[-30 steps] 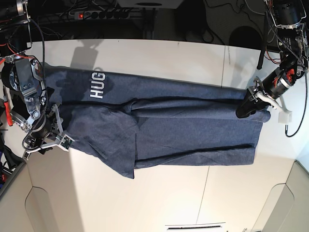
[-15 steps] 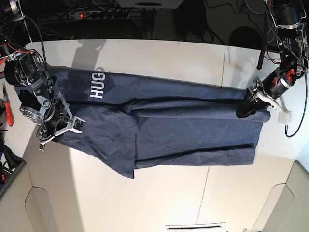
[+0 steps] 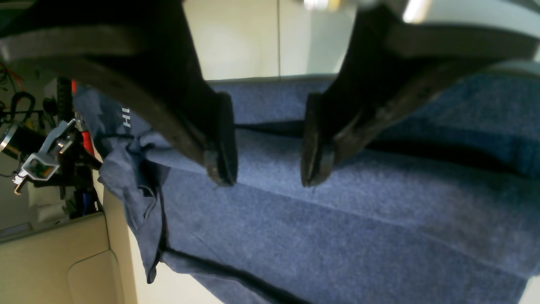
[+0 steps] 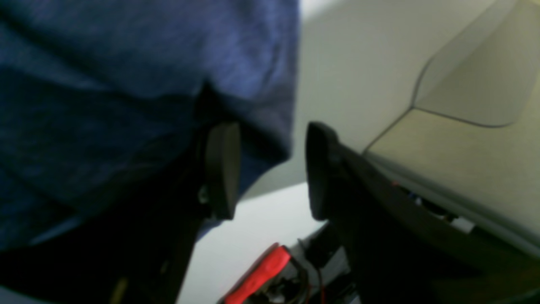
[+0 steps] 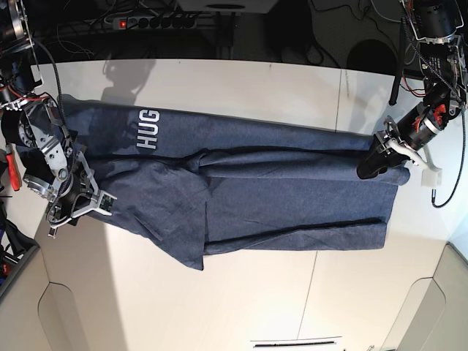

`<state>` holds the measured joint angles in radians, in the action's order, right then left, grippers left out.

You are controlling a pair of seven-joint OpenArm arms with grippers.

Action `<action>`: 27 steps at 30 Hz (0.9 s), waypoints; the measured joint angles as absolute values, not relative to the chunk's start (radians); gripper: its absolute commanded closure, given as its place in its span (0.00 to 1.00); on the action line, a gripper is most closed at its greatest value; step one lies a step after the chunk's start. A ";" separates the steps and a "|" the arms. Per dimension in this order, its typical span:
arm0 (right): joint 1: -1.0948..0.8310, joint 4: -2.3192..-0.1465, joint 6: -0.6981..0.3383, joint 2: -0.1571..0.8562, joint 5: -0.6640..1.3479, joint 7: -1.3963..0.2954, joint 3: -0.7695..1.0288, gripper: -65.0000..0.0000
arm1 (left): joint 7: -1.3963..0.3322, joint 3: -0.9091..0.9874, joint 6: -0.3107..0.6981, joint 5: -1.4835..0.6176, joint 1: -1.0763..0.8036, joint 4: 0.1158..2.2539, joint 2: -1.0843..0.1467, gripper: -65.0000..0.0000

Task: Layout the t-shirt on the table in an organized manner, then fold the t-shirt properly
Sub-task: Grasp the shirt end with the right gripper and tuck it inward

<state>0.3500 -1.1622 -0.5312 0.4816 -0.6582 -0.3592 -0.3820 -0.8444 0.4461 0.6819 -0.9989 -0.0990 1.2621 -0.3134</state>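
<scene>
Hovering released, your left pincer [image 5: 373, 168] and right pincer [image 5: 77, 208] bracket the half-folded t-shirt [image 5: 278, 197] on the desk [image 5: 219, 292], poised to grab opposite ends for straightening.

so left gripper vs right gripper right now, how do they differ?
Left gripper sits over the t-shirt at its end; right gripper is at the opposite end's edge, one finger over the bare table. Left is tilted over the cloth; right fingertips point more nearly straight down. Both open, neither holding fabric.

The white worktop [image 5: 241, 88] carried a navy t-shirt [image 5: 292, 197] lying flat, partly folded lengthwise, across its middle.
</scene>
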 measured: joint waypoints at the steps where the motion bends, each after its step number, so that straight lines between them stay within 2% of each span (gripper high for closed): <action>1: 0.355 -1.162 -0.532 0.482 -0.658 -0.354 -0.382 0.62 | -0.844 0.446 0.682 -0.999 -0.099 1.262 -0.313 0.56; 15: 0.348 -1.162 -0.547 0.479 -0.643 -0.341 -0.382 0.62 | -0.844 0.446 0.682 -0.999 -0.099 1.262 -0.313 0.56; 27: 0.346 -1.162 -0.545 0.384 -0.637 -0.318 -0.389 0.62 | -0.844 0.446 0.682 -0.999 -0.099 1.262 -0.313 0.56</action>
